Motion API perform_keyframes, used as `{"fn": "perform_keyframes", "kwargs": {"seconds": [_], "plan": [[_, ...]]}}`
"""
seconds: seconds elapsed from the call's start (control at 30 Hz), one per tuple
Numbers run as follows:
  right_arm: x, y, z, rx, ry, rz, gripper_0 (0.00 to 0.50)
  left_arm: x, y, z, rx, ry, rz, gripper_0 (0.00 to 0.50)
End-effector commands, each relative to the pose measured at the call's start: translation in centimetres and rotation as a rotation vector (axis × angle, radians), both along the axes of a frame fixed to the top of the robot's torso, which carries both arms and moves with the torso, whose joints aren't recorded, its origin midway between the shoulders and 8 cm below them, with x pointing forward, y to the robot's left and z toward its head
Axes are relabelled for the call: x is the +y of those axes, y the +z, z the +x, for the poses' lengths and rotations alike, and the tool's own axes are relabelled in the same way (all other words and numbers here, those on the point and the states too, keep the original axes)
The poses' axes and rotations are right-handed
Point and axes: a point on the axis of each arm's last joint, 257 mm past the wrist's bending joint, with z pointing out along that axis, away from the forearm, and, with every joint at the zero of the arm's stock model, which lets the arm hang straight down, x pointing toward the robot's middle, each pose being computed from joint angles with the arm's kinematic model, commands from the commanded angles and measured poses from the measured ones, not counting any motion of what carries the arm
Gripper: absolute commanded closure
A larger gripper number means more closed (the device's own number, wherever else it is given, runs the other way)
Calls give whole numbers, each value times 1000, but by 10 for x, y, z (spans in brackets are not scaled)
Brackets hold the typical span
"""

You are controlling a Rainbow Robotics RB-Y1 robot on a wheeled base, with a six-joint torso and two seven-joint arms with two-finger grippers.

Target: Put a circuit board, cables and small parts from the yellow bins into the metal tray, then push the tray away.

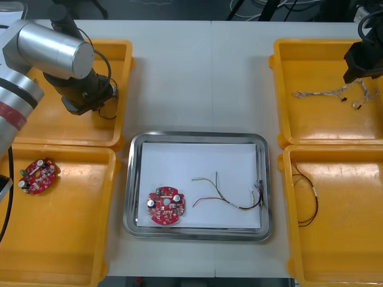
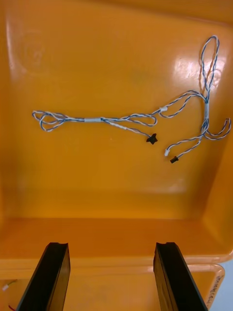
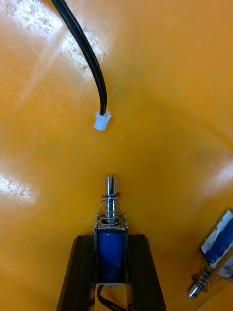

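Observation:
My left gripper [image 3: 110,239] is low in the far left yellow bin [image 1: 122,89] and shut on a small metal part [image 3: 111,209] with a blue body, a spring and a pin sticking out past the fingertips. A black cable [image 3: 82,53] with a white plug lies just beyond it. My right gripper [image 2: 114,277] hangs open over the far right yellow bin [image 1: 281,89], above the twisted blue and white cable [image 2: 126,118]. The metal tray [image 1: 134,179] holds a red circuit board [image 1: 166,206] and a red and yellow cable [image 1: 230,194].
A second small metal part [image 3: 213,257] lies beside my left fingers. The near left bin [image 1: 78,239] holds another red circuit board [image 1: 39,175]. A thin red and dark cable [image 1: 308,203] lies in the near right bin [image 1: 347,251].

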Motion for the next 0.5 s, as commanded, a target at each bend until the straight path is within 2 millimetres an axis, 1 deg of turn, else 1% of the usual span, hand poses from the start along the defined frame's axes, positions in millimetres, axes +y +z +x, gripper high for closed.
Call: {"fn": "perform_keyframes", "kwargs": {"seconds": [0.03,0.1,0.23,0.4,0.43,0.5], "plan": [[10,39,22,-121,-48,100,0,2,34,6,-39,11,-18,500],[12,38,27,-132,-73,144,0,10,43,1,-29,-4,8,500],[10,36,31,-142,-102,123,0,23,52,-11,7,-49,53,500],[11,31,38,-157,-140,113,0,39,69,-35,68,-120,106,500],[10,31,40,-161,-142,117,0,41,70,-38,75,-123,111,500],[10,28,45,-160,-152,139,0,39,78,-46,87,-146,115,500]]}}
